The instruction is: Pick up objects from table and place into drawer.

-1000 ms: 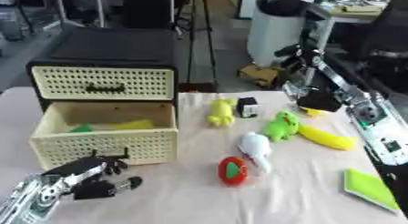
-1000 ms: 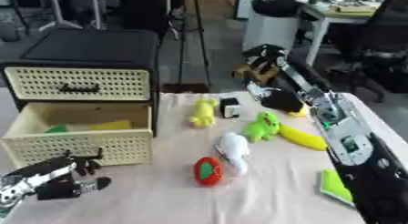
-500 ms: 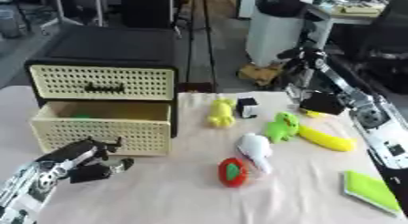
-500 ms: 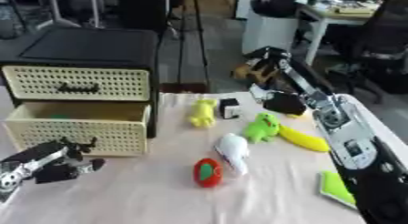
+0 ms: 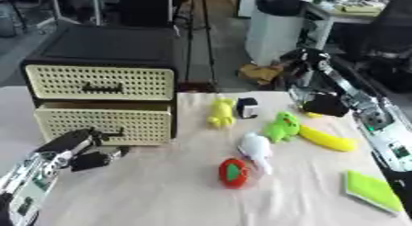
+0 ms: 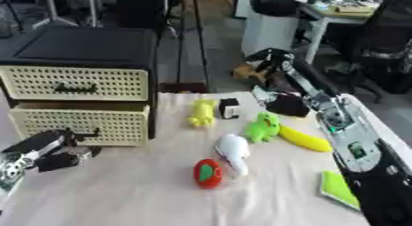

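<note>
Toys lie scattered over the cloth-covered table (image 5: pixel 161 197), and most look light and easy to lift. The yellow figure (image 5: pixel 220 113) and the green frog-like toy (image 5: pixel 283 127) seem soft enough to pinch across the body; the banana (image 5: pixel 326 138) would probably take a grasp round its middle, and the white toy (image 5: pixel 257 149) and the red round object (image 5: pixel 232 172) look smoother, so they might slip. A flat green pad (image 5: pixel 373 191) near the right edge lies low on the cloth and would likely be hard to get fingers under.

Both drawers of the cream wicker-fronted chest (image 5: pixel 103 98) sit almost flush, so whatever the lower drawer (image 5: pixel 109 124) holds is hidden. The left hand (image 5: pixel 80 151) rests just in front of it with fingers curled and nothing visibly in them, though I cannot tell if it touches the handle. The right hand (image 5: pixel 324 104) at the far side is a dark blur, so I cannot tell how its fingers are set. A small black-and-white thing (image 5: pixel 247 107) beside the yellow figure is unclear.
</note>
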